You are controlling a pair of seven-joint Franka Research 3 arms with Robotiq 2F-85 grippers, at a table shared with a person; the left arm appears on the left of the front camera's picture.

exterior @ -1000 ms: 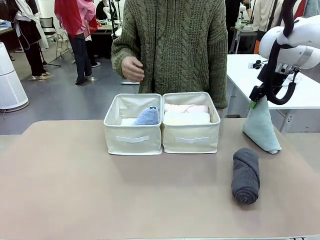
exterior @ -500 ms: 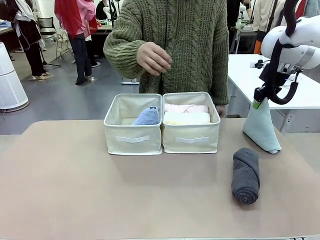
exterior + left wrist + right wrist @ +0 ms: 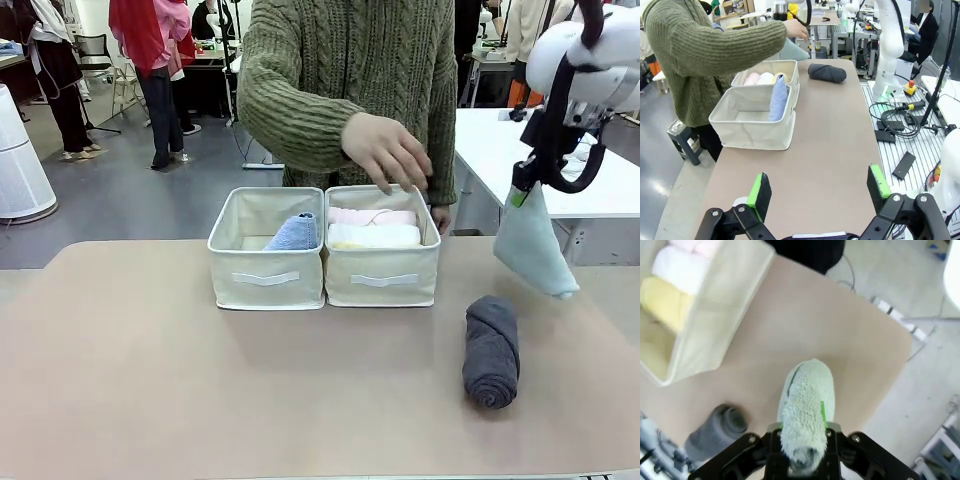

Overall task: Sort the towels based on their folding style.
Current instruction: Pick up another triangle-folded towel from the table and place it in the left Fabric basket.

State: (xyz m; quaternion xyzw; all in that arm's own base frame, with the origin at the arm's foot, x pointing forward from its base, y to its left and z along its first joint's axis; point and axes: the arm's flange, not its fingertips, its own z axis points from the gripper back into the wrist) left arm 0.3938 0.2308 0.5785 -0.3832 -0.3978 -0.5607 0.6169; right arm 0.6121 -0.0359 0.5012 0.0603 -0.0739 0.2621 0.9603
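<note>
1. Pale teal towel (image 3: 533,250) (a pointed cone) hung over the table's (image 3: 150,380) right side, its tip pinched in the right jaws.
2. Dark grey towel (image 3: 491,350) lay rolled on the table nearby.
3. Left jaws stood spread, holding nothing.
4. A person's hand (image 3: 388,152) hovered over the right box (image 3: 383,280).

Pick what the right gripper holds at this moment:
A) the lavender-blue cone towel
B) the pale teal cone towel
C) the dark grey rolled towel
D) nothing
B: the right gripper is shut on the tip of the pale teal cone towel, which hangs below it, while the dark grey roll lies on the table.
</note>
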